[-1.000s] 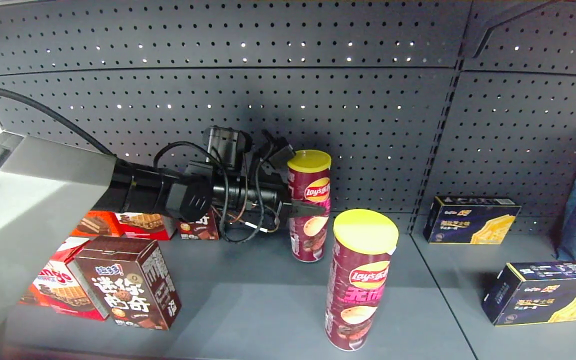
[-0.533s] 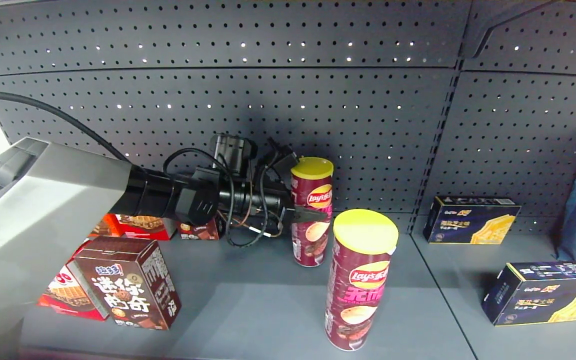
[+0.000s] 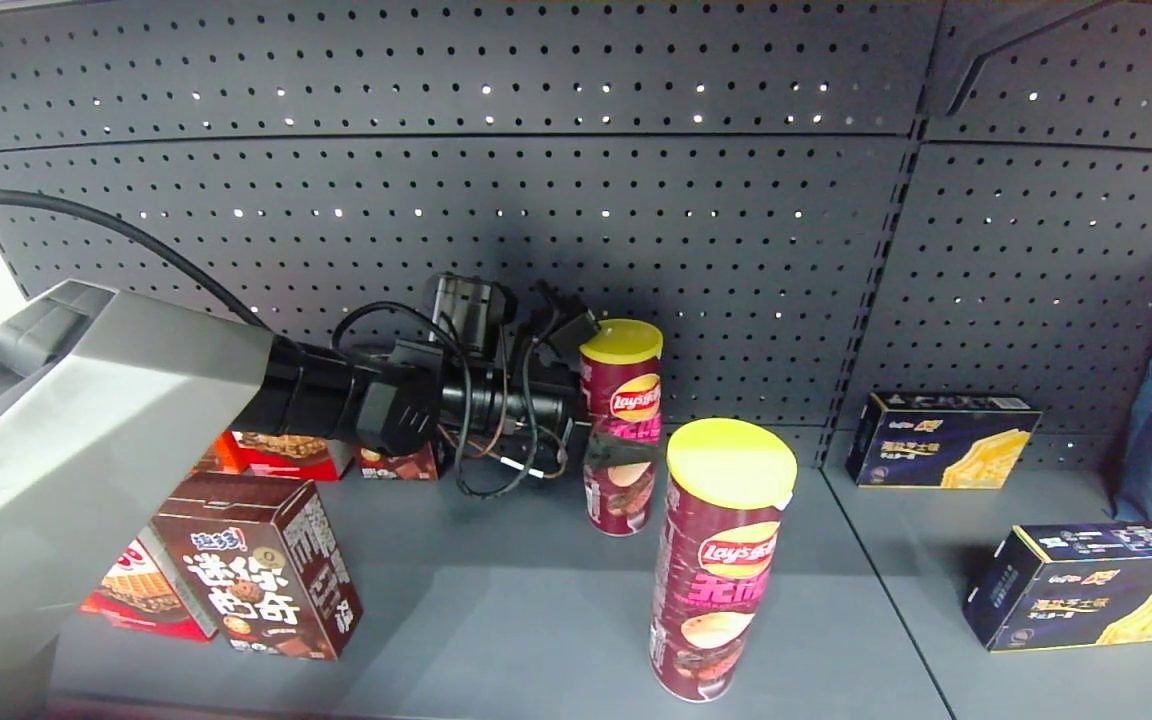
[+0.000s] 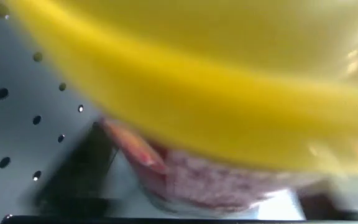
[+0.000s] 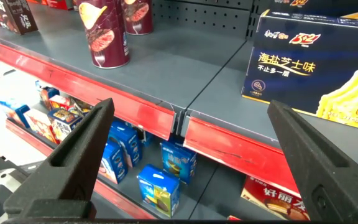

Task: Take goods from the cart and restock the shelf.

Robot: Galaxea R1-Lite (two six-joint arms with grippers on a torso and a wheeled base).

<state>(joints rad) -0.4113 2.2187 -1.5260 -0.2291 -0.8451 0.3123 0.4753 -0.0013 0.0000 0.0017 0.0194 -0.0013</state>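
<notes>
At the centre of the head view, against the dark perforated back panel (image 3: pixel 736 230), the left gripper (image 3: pixel 619 450) comes in from the left of the frame. Its jaws are opening around the middle of a tall maroon chip can with a yellow plastic lid (image 3: pixel 622 385), and one dark finger (image 3: pixel 626 452) crosses the can's front. The can is upright, close to the back panel, with its base down at the grey metal shelf board (image 3: pixel 496 610); whether it rests fully on the board cannot be told. A second maroon chip can with a yellow lid (image 3: pixel 721 560) stands upright nearer the camera, just right of the first one and apart from it. At lower left a brown cardboard cookie box (image 3: pixel 256 565) stands on end, with red wafer boxes (image 3: pixel 286 455) behind it near the panel. On the right of the frame lie two dark blue boxes with yellow pictures, one at the back (image 3: pixel 946 440) and one near the front edge (image 3: pixel 1096 585). In the right wrist view the right gripper (image 5: pixel 190 106) has its jaws spread wide with nothing between them, in front of the red shelf edge strip (image 5: pixel 123 93).
</notes>
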